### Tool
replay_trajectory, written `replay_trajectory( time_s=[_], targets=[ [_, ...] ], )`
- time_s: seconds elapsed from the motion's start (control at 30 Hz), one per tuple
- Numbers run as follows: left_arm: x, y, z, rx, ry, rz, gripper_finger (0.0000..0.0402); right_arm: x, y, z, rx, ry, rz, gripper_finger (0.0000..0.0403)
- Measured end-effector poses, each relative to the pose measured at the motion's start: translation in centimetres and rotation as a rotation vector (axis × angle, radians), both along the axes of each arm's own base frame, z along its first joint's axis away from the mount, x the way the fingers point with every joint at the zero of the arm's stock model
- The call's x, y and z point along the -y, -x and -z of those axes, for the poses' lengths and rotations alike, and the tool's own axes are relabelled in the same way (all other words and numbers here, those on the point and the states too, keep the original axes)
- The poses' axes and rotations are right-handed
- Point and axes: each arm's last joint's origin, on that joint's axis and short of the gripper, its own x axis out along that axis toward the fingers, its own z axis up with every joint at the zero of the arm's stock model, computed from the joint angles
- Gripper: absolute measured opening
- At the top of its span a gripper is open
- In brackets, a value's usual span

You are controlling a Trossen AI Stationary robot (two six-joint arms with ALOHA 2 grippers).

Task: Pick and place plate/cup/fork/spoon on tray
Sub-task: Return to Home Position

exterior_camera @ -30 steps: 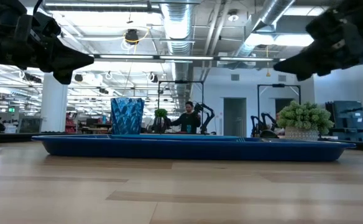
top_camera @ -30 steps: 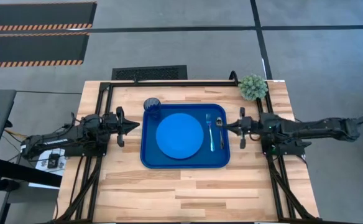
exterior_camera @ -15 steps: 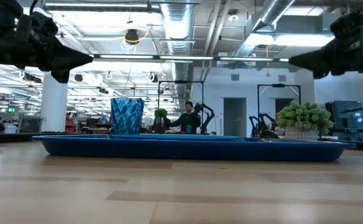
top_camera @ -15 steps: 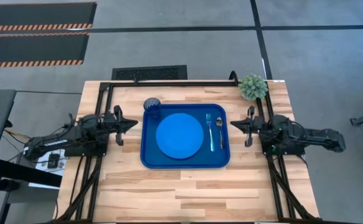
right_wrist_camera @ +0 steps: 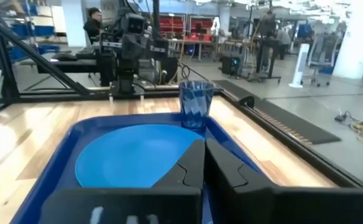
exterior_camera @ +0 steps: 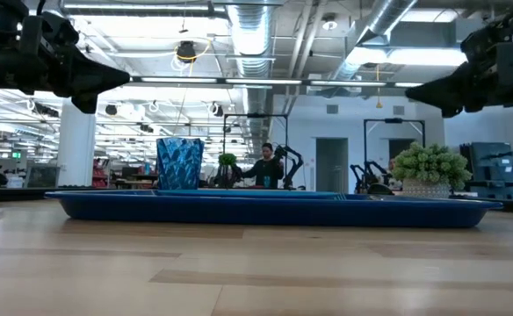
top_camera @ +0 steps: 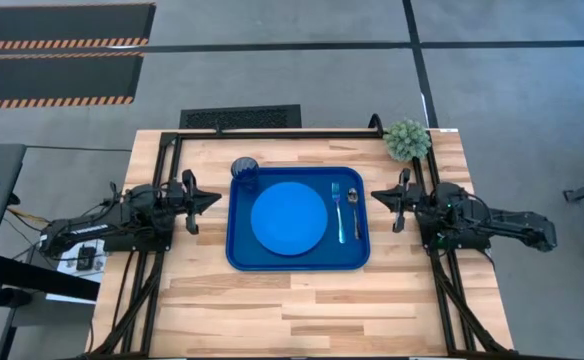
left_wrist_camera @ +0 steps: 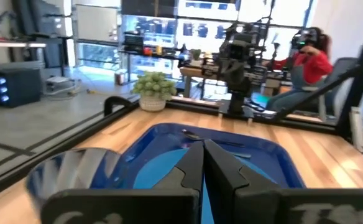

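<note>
On the wooden tabletop [top_camera: 302, 295] sits the tray [top_camera: 297, 260]. The plate [top_camera: 288, 220] lies at its middle, with the fork [top_camera: 338, 212] and spoon [top_camera: 353, 208] beside it toward the right arm, and the cup [top_camera: 245, 172] in a far corner. Both hands are closed and empty: the left hand [top_camera: 212, 199] and right hand [top_camera: 377, 197] flank the tray. A potted plant [top_camera: 408, 140] stands farthest.

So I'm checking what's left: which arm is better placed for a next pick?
Neither: the plate, cup, fork and spoon already sit on the tray. Left gripper and right gripper are shut beside it.
</note>
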Motion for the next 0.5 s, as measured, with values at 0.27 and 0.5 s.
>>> replay_trajectory(
  time_s=[0.27, 0.5],
  targets=[
    [-0.10, -0.02, 0.11, -0.001, 0.049, -0.029, 0.0000, 0.09, -0.06, 0.13, -0.012, -0.006, 0.008, 0.0044],
    [-0.10, -0.02, 0.11, -0.005, 0.034, -0.031, 0.0000, 0.10, -0.07, 0.16, -0.015, -0.007, 0.008, 0.0043]
  ],
)
